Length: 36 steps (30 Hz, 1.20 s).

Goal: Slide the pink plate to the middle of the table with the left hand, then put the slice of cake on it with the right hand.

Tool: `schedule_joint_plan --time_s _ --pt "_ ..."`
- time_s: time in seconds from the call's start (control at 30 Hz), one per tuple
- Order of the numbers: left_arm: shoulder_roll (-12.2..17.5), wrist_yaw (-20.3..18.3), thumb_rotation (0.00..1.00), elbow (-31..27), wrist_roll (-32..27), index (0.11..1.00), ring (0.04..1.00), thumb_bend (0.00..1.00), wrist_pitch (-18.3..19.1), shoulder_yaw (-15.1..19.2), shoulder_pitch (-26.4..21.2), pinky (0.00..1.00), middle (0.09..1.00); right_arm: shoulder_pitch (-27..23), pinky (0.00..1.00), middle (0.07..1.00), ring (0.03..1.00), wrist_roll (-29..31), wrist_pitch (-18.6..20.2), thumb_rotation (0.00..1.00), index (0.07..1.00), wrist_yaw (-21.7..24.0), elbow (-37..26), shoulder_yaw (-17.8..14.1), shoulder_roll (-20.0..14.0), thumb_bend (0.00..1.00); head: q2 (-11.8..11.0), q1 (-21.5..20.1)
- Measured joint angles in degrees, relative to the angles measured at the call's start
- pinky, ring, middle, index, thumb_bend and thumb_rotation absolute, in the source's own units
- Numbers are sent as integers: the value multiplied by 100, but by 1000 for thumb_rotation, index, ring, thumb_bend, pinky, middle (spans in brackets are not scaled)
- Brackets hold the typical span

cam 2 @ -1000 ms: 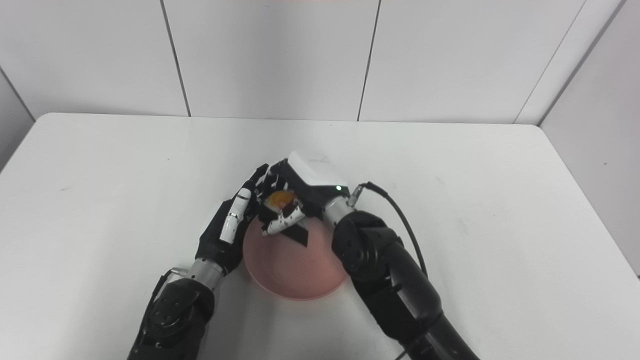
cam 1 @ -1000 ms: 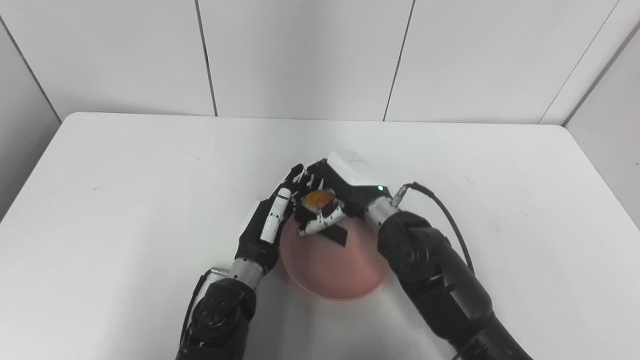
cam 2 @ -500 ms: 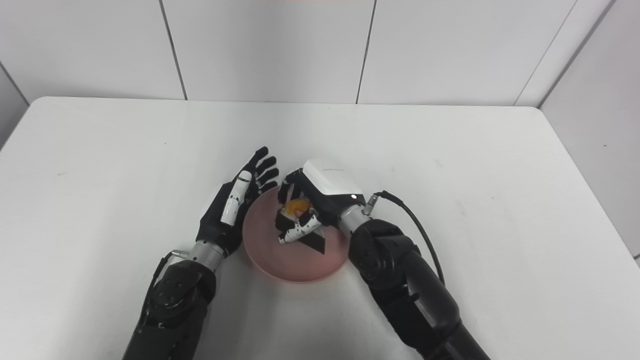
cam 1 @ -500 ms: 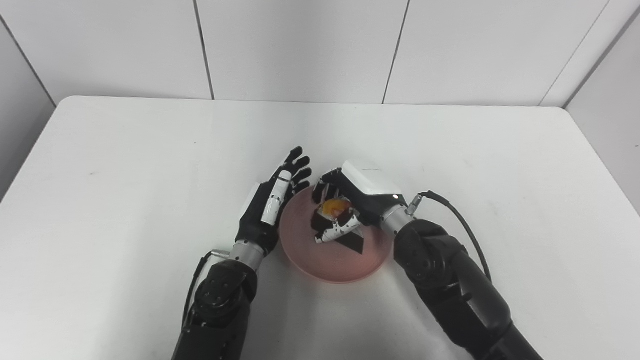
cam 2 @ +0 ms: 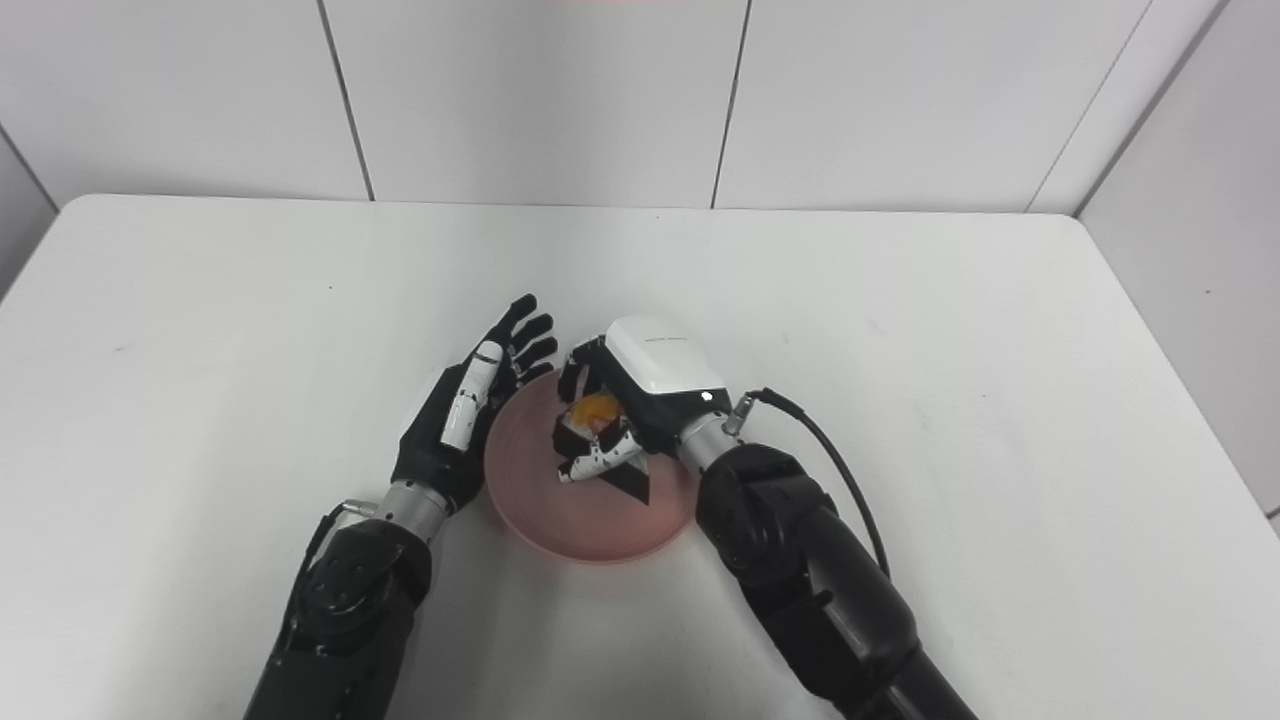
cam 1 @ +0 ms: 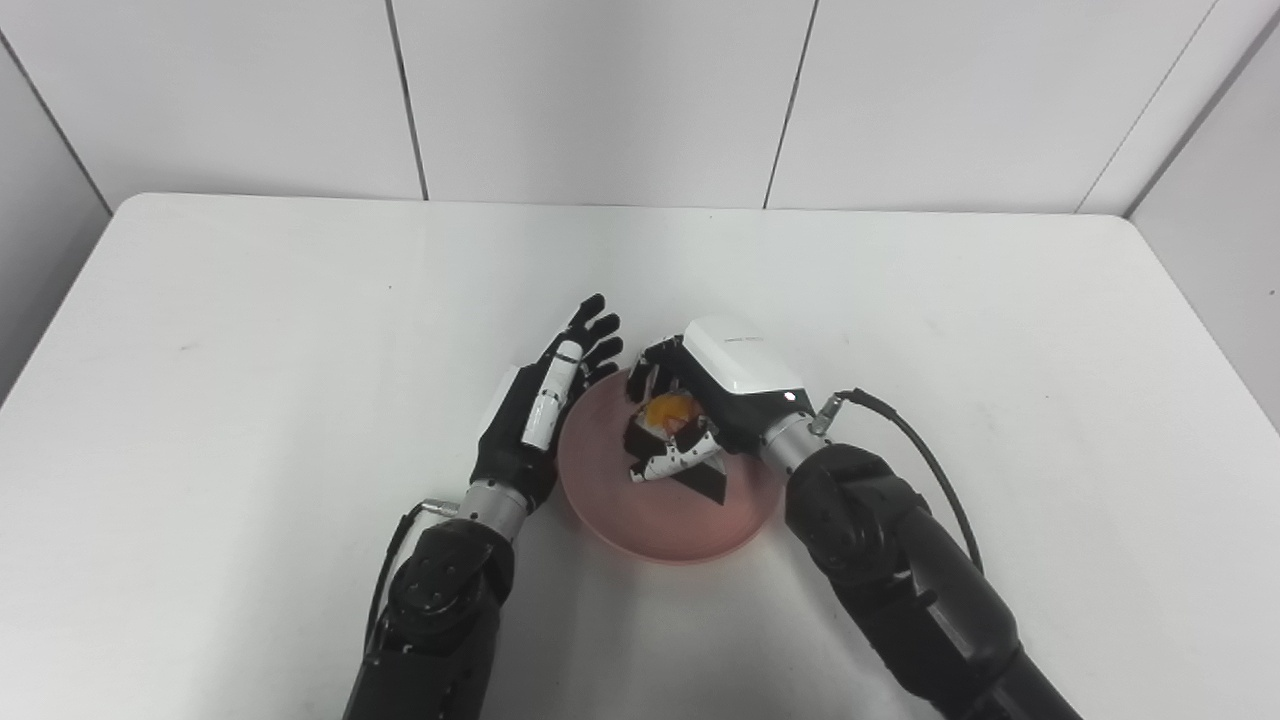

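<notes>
The pink plate (cam 1: 640, 510) lies near the middle of the white table (cam 1: 250, 330), close to the front. Over the plate's far half my right hand (cam 1: 700, 410) is shut on the slice of cake (cam 1: 672, 410), a dark wedge with an orange topping. The wedge's dark tip (cam 1: 705, 482) points down onto the plate. Whether it rests on the plate I cannot tell. My left hand (cam 1: 540, 420) is open, fingers spread, standing edge-on against the plate's left rim (cam 2: 490, 462).
White wall panels (cam 1: 600, 100) rise behind the table's far edge. A black cable (cam 1: 930, 460) loops from my right wrist over the table to the right. Bare tabletop lies to the left, right and far side.
A second ago the cake was held above the plate's far rim, beside my left fingers. My right hand has brought it back and down over the plate. The camera view shifted too.
</notes>
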Motion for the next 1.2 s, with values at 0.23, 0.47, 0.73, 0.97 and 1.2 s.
schedule_joint_plan --time_s 0.23,0.47,0.73,0.97,1.2 --pt "7 -27 1000 7 1 944 944 398 -1 -6 -5 927 954 173 584 829 735 -255 -11 295 860 104 -295 107 -121 718 -9 -9" --pt "15 -45 1000 7 -3 943 939 410 -1 -2 -8 950 949 260 889 998 991 -492 -12 825 999 708 -655 181 -250 848 -26 -18" --pt "28 -51 1000 17 -10 926 928 452 -12 -23 -15 952 935 391 963 1000 1000 -347 -21 967 1000 917 -797 57 -181 905 -53 17" --pt "36 -103 1000 34 -59 940 934 412 -68 37 -11 923 946 483 968 1000 1000 106 -401 987 1000 490 -797 -171 -91 922 -105 44" --pt "54 97 1000 171 227 956 950 412 -769 98 91 921 963 498 977 1000 1000 692 -1322 1000 1000 -457 -569 -522 68 840 -246 105"
